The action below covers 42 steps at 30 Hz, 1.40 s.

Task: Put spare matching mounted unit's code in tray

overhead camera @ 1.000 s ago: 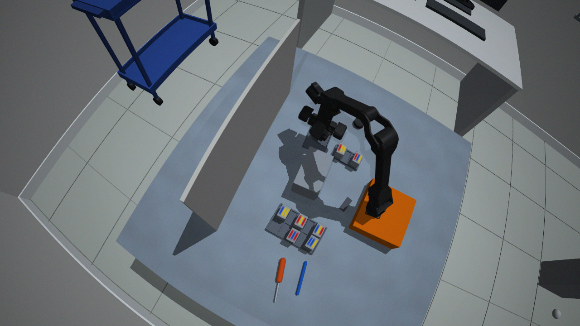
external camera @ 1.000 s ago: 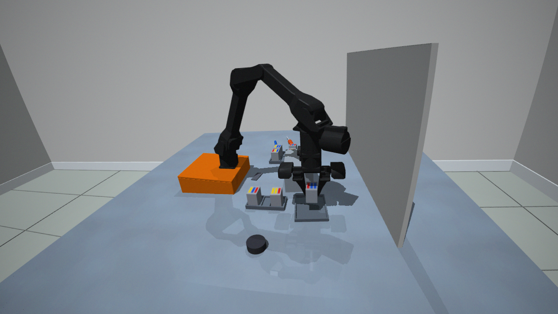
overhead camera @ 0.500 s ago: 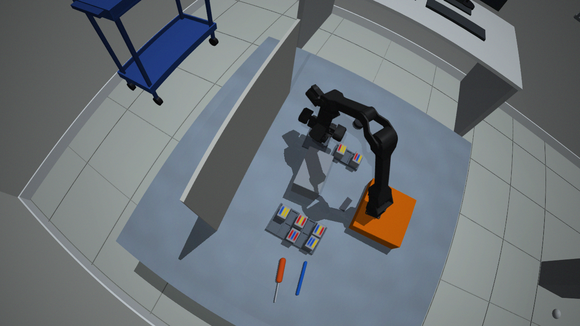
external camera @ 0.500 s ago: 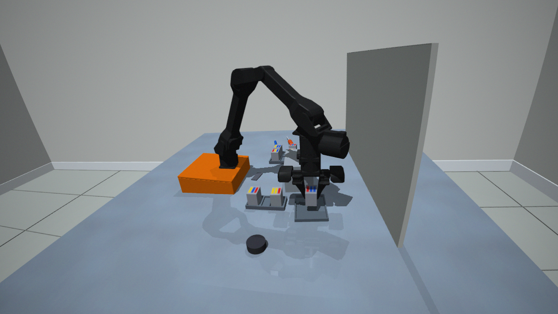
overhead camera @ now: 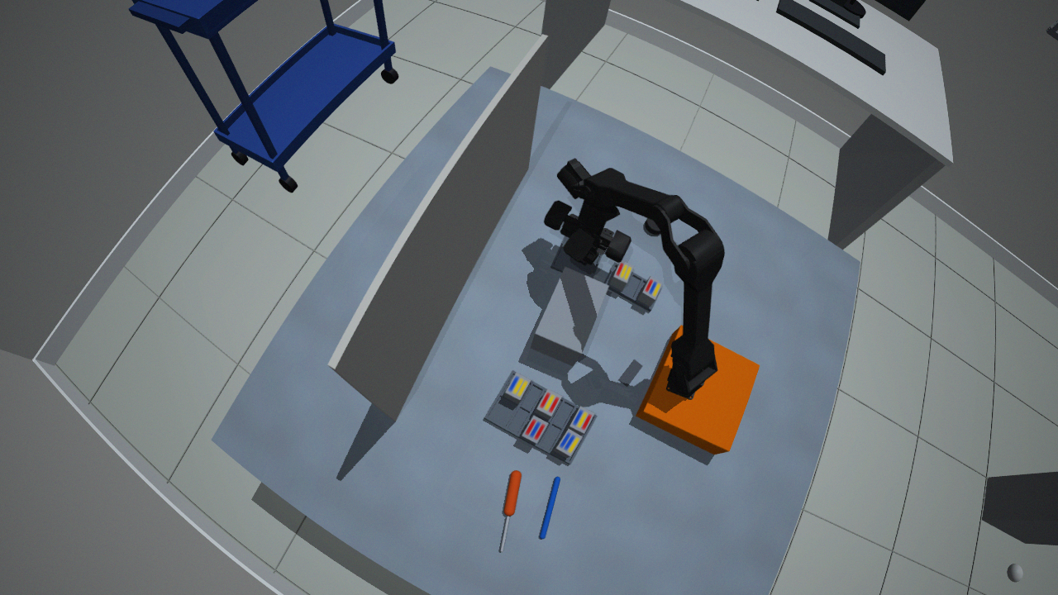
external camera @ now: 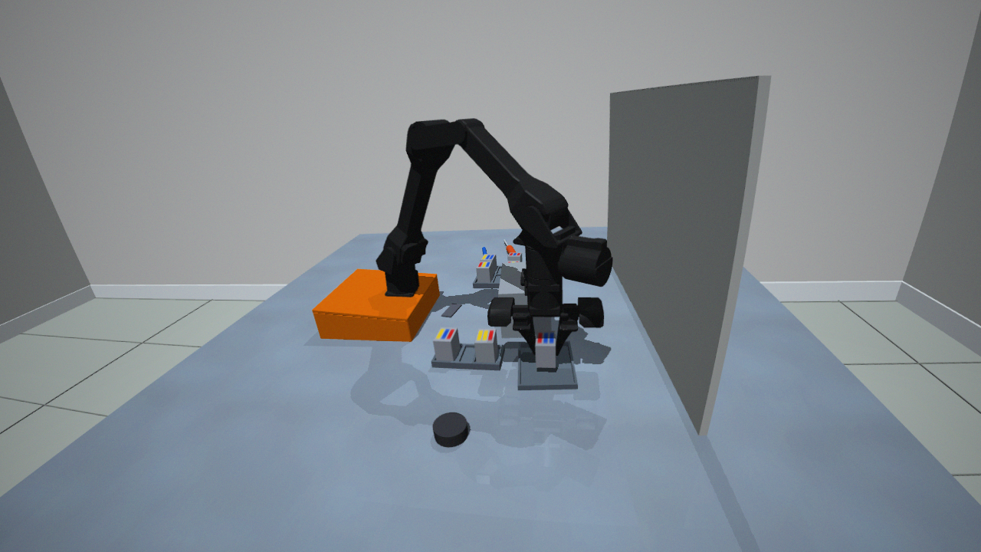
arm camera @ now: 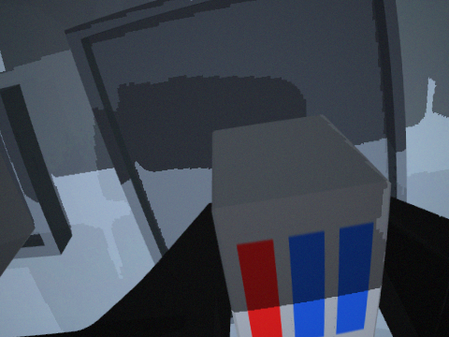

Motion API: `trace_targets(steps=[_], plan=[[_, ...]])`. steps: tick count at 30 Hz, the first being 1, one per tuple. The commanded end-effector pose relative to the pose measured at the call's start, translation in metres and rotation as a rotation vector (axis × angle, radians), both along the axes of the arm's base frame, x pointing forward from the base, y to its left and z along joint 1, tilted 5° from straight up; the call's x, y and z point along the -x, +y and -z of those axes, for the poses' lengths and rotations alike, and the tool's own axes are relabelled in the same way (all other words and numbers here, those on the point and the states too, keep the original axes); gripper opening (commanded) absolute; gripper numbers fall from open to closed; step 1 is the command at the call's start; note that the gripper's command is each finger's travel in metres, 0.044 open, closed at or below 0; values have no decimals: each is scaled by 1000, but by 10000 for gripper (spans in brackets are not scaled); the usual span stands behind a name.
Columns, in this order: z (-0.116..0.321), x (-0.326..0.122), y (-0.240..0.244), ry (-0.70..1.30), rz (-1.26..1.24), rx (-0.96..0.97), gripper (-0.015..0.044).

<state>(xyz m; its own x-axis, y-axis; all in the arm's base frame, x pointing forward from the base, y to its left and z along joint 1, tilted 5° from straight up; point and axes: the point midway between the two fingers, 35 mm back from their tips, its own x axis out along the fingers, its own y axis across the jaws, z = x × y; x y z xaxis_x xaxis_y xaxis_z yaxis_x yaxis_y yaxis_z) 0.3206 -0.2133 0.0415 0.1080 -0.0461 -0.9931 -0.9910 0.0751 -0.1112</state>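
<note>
My gripper [external camera: 546, 345] [arm camera: 281, 206] is shut on a grey block [external camera: 546, 356] [arm camera: 299, 164] with one red and two blue stripes. The block is upright, very low within the outline of the grey tray [external camera: 547, 386] [arm camera: 234, 47]; I cannot tell if it touches the tray floor. In the top view the arm hides the block and most of the tray. Two striped blocks [external camera: 446, 346] [external camera: 486, 348] stand in a small rack [external camera: 467, 365] beside the tray. Several more stand in a larger rack [overhead camera: 500, 417]. No printed code on a unit's back is readable.
A grey box [overhead camera: 558, 326] stands close behind the tray. A tall grey panel [overhead camera: 458, 221] [external camera: 679, 240] runs along one side. A black disc [overhead camera: 651, 226] [external camera: 451, 428], a screwdriver [overhead camera: 512, 494], a blue rod [overhead camera: 550, 507] and the orange base [overhead camera: 710, 392] [external camera: 363, 322] are also on the table.
</note>
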Motion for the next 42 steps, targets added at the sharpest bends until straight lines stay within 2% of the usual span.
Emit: trace_targets(steps=[1, 2, 19, 21, 27, 42], plan=[[4, 0, 1, -1, 4, -3, 0], [4, 1, 1, -1, 4, -3, 0], [2, 0, 0, 0, 0, 0, 440], [-10, 0, 0, 0, 0, 0, 440], [-102, 11, 5, -1, 4, -3, 440], [-103, 9, 3, -20, 6, 13, 440]])
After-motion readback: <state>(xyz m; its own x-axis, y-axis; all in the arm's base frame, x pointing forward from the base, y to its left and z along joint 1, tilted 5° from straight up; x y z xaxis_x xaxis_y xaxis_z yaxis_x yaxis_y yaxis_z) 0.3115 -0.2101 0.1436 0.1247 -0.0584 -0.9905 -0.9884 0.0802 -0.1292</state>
